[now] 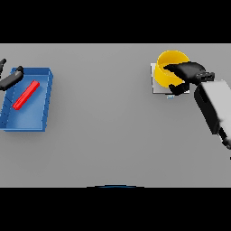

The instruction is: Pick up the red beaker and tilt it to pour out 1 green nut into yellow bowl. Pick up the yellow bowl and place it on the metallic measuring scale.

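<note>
1. The grey table (108, 135) filled the head view. Its working items sat at two far ends, well apart from one another.

2. The yellow bowl (168, 63) stood at the upper right, over the metallic measuring scale (154, 81). Only a pale left strip and lower edge of the scale showed from beneath the bowl. Whether the bowl's base rested fully on the plate could not be determined from this view.

3. The right hand (185, 74) was at the bowl's right side. Its fingers were curled round the rim: one dark finger lay across the inner right wall and another part wrapped the outer wall lower down (a gripping posture, not a flat push). The white and grey right arm (214, 106) ran from the hand toward the right edge of the view.

4. The red beaker (26, 94) lay on its side inside the blue tray (47, 94) at the far left, tilted diagonally with its upper end toward the right. No hand touched it.

5. The left hand (11, 77) showed at the left edge, over the tray's upper left corner. Its fingers extended straight and held nothing; they were near the beaker but apart from it.

6. The contents of the bowl could not be made out.
</note>
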